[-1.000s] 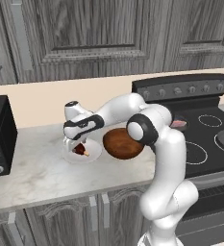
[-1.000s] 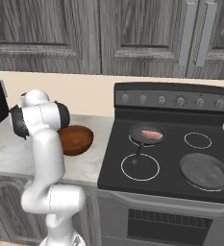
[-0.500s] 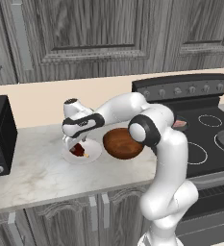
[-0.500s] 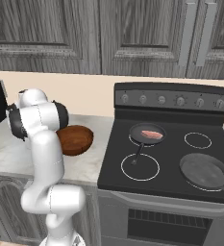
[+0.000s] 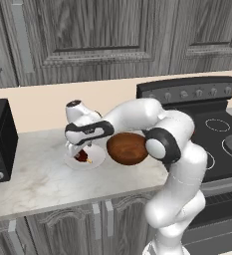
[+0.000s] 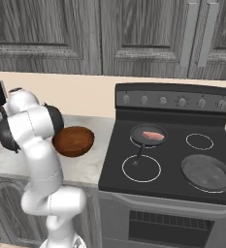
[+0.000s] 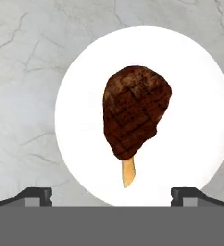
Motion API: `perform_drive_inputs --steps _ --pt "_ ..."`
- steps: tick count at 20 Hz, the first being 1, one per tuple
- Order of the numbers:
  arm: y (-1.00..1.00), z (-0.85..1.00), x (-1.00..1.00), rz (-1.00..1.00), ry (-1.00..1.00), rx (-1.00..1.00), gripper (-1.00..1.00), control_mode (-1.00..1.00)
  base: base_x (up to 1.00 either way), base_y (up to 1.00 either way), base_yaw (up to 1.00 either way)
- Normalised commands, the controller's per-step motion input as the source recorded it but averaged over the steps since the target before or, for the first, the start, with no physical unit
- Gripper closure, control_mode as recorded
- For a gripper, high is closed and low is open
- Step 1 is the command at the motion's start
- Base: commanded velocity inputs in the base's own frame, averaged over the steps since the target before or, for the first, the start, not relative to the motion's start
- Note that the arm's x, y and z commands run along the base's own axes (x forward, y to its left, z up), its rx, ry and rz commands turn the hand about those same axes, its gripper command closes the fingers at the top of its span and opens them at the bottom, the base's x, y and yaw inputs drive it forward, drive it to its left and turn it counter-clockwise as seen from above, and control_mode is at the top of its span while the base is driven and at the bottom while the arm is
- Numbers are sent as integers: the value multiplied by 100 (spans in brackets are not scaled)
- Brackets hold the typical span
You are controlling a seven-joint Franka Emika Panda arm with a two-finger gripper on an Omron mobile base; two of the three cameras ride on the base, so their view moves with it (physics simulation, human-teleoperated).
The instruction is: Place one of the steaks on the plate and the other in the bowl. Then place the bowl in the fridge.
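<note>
Gripper (image 7: 111, 194) spread wide, both fingertips (image 7: 36, 194) parted at the bottom of the hand view, nothing between them, nothing touched. It hangs above the plate (image 7: 190, 86), which sits on the marble counter (image 7: 22, 72). On the plate lies the dark steak (image 7: 135, 115), its yellowish tip pointing to 6 o'clock. From the left base view, the bowl (image 5: 127, 148) stands just beside the plate at its 3 o'clock. Farther off on the stove (image 6: 172, 167), the pink steak (image 6: 152, 135) lies in a pan (image 6: 148, 135) on the rear left burner; a second pan (image 6: 206, 173) at 4 o'clock of it.
</note>
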Motion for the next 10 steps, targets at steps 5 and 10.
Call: perform_drive_inputs --steps 5,10 --pt "-45 56 -77 0 -13 7 -100 -100 0 0 0" --pt "-84 34 -92 -3 -15 6 -100 -100 0 0 0"
